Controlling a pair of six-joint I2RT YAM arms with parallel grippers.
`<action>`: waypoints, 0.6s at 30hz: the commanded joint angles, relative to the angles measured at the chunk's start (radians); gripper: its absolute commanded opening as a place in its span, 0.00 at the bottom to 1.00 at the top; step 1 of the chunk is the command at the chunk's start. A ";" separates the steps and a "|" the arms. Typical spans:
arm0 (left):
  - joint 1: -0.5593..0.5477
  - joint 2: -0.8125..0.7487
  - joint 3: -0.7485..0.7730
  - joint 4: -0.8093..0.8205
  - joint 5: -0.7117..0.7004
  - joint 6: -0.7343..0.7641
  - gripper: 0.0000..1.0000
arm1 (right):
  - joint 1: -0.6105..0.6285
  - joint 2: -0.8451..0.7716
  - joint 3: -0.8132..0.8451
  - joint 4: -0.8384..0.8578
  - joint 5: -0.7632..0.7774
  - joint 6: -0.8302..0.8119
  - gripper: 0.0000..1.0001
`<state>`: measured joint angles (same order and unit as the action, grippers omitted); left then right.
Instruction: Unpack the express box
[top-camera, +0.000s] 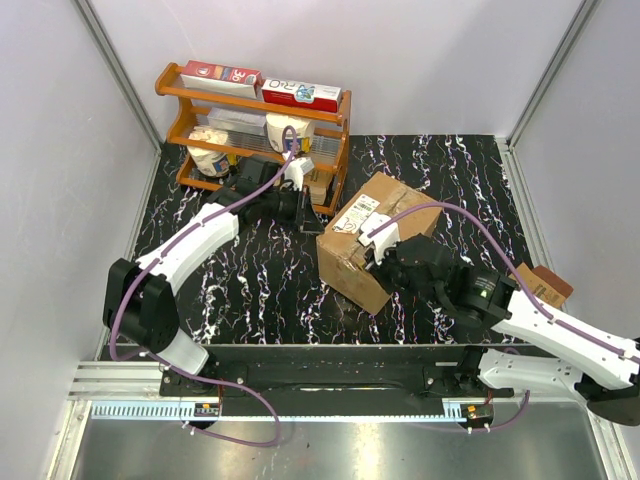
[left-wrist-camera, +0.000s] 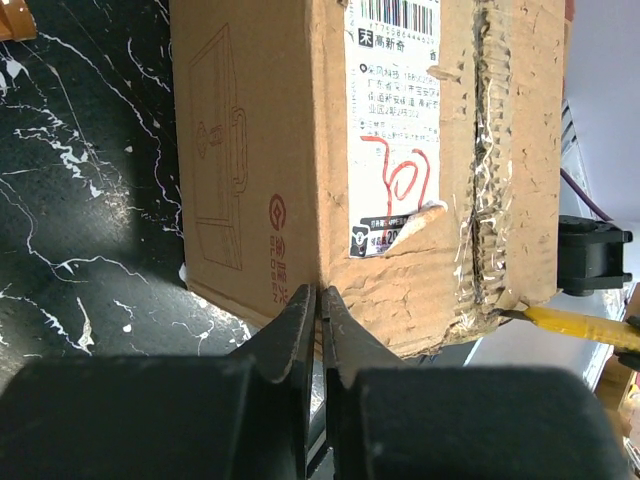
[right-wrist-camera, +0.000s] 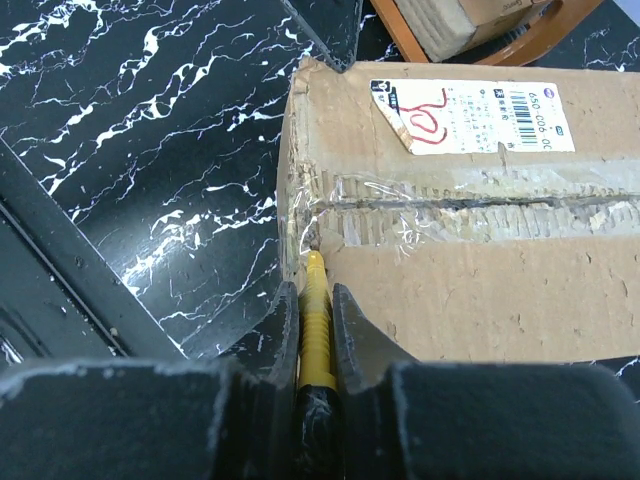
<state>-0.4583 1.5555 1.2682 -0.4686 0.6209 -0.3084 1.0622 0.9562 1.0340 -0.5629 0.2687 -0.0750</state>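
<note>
The express box, a brown taped carton with a white label, lies tilted on the black marble table. My right gripper is shut on a yellow tool. The tool's tip touches the near end of the taped centre seam, at the box's edge. In the left wrist view the same yellow tool pokes in at the far side of the box. My left gripper is shut, its tips against the box's lower corner edge, and nothing shows between them. From above, the left gripper sits at the box's left side and the right gripper at its near side.
An orange wooden rack stands at the back left, with flat red-and-white boxes on top and packets on its shelves. A small tan carton lies at the right near the wall. Grey walls close in three sides.
</note>
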 joint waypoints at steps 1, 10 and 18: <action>0.009 0.041 -0.009 -0.011 -0.132 0.054 0.00 | 0.001 -0.037 0.052 -0.120 0.013 0.018 0.00; 0.009 0.025 -0.009 -0.005 -0.101 0.049 0.00 | 0.002 -0.010 0.155 -0.010 0.043 -0.002 0.00; 0.009 0.020 -0.004 -0.005 -0.087 0.048 0.00 | 0.001 0.099 0.195 0.119 -0.011 -0.065 0.00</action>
<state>-0.4568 1.5551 1.2682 -0.4671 0.6243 -0.3092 1.0622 0.9966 1.2057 -0.5400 0.2752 -0.0940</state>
